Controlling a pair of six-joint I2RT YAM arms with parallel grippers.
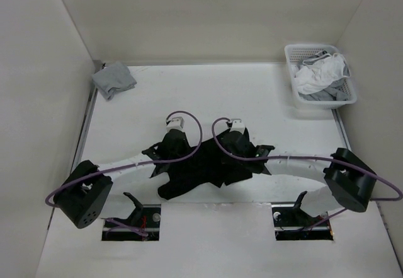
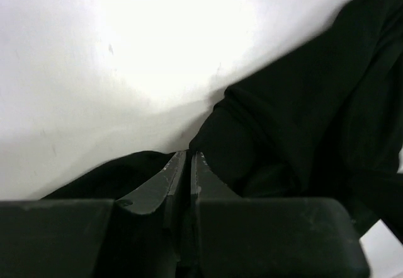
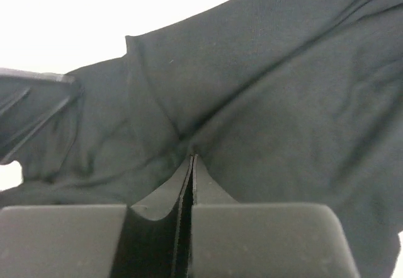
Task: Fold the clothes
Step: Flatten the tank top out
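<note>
Since it is thin, limp and light, the large plain black garment [image 1: 195,172] of soft fabric is judged to sag and crease wherever it is lifted. It is best taken at two edge points set well apart and kept taut between them. It is spread crumpled on the white table [image 1: 252,95], well apart from the white slotted plastic basket [image 1: 290,63], nearer the arm bases than the basket and to its left. The left hand [image 2: 189,156] is clenched on a fold at the garment's edge. The right hand [image 3: 192,159] is clenched on a puckered pinch of its cloth. One black garment, two hands and one basket are counted, with one small light grey cloth [image 1: 113,80] far to the basket's left. White and grey clothes [image 1: 321,73] are heaped inside the basket, and their number cannot be told.
</note>
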